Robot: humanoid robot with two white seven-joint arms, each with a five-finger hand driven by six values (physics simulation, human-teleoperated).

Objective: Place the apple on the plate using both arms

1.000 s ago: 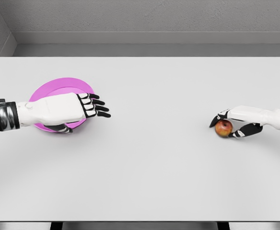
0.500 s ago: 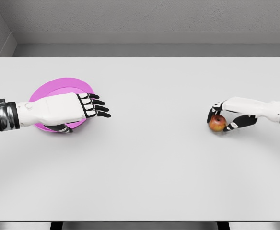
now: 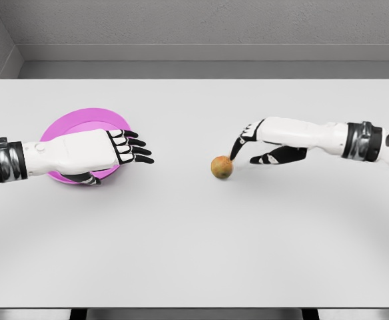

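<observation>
Apple [image 3: 222, 167] sits on the bench [image 3: 194, 253] just right of frame centre, well apart from the plate [image 3: 81, 120] at left, so the placing is not yet done. Right hand [image 3: 251, 141] spread, one fingertip touching the apple, no grasp; left hand [image 3: 108, 152] over the plate, fingers extended together, holding nothing. Apple round, matte, red-yellow; plate a flat glossy magenta disc; bench smooth white.

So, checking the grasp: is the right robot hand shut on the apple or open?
Open. The right robot hand has its fingers extended, one fingertip at the apple, which sits on the table.
</observation>
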